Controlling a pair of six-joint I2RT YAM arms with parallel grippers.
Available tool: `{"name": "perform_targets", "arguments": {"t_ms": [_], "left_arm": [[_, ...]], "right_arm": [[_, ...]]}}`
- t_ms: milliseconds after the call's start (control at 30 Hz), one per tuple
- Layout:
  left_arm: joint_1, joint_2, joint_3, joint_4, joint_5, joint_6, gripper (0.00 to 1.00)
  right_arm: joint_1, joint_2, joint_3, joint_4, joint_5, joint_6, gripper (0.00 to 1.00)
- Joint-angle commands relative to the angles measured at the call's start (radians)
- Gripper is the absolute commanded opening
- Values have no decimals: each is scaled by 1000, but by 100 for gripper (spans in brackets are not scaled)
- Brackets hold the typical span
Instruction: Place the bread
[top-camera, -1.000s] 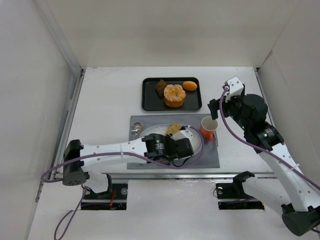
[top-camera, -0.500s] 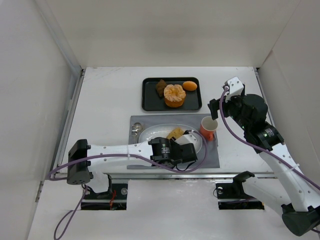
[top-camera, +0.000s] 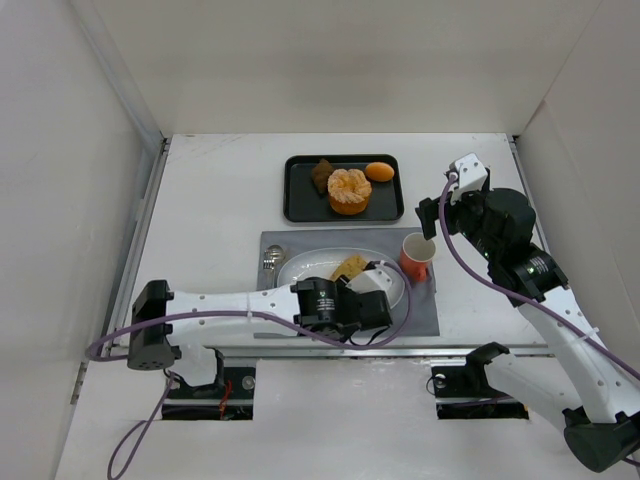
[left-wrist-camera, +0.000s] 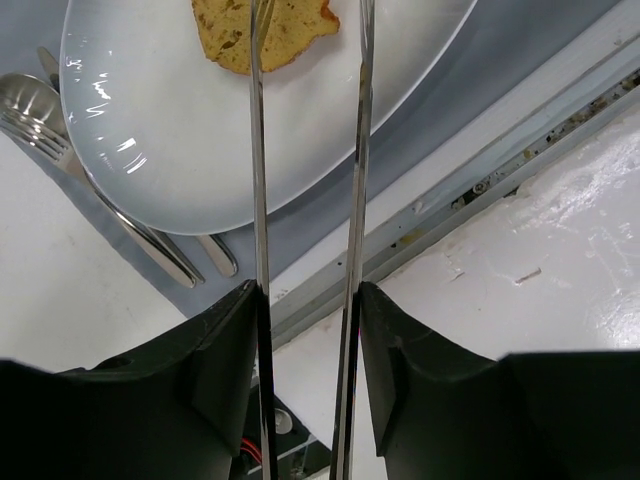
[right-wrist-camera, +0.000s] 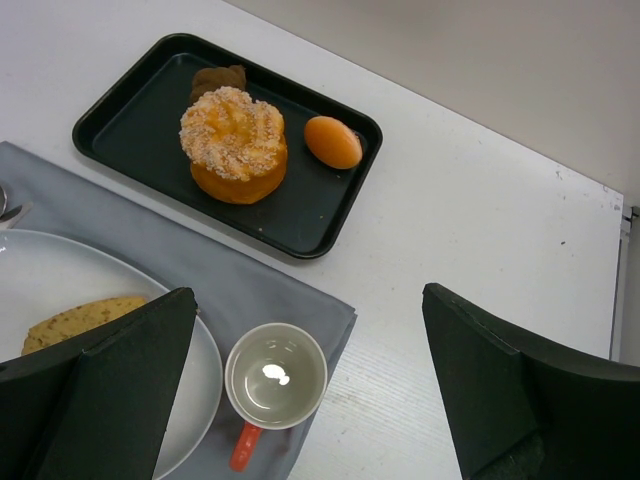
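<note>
The bread (top-camera: 350, 266) is a flat golden-tan slice lying on the white plate (top-camera: 300, 270), on its right half. It also shows in the left wrist view (left-wrist-camera: 262, 30) and in the right wrist view (right-wrist-camera: 75, 318). My left gripper (top-camera: 368, 280) hangs over the plate's near right rim. In its wrist view the left gripper (left-wrist-camera: 308, 60) is open, with two thin metal blades apart and nothing gripped; the bread lies past their far ends. My right gripper (top-camera: 440, 205) is wide open and empty, high above the cup (right-wrist-camera: 275, 378).
The plate sits on a grey mat (top-camera: 420, 310) with a fork and spoon (top-camera: 272, 262) to its left and the orange-handled cup (top-camera: 417, 255) to its right. Behind, a black tray (top-camera: 300, 195) holds round segmented orange food (top-camera: 349, 191), a small orange piece (top-camera: 379, 171) and a dark brown chunk (top-camera: 322, 175).
My left gripper has drawn back toward the near edge, away from the bread. The bread has settled flat on the plate. The right arm has not moved.
</note>
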Motion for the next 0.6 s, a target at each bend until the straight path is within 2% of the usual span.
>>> {"name": "perform_targets", "arguments": {"t_ms": [0, 167, 300, 400, 433, 500, 567], "left_arm": [[-27, -70, 52, -53, -51, -51, 38], [-47, -127, 108, -99, -74, -103, 38], [-35, -205, 83, -110, -175, -157, 38], [63, -346, 24, -30, -232, -148, 37], [63, -347, 5, 2, -241, -131, 37], [169, -434, -50, 106, -272, -91, 37], [250, -483, -95, 194, -313, 13, 35]], "right_arm": [[-5, -5, 9, 56, 14, -2, 100], [-5, -5, 9, 56, 14, -2, 100], [-5, -14, 9, 56, 14, -2, 100], [-5, -14, 9, 56, 14, -2, 100], [-5, -14, 9, 56, 14, -2, 100], [-5, -14, 9, 56, 14, -2, 100], [-5, -14, 9, 56, 14, -2, 100]]}}
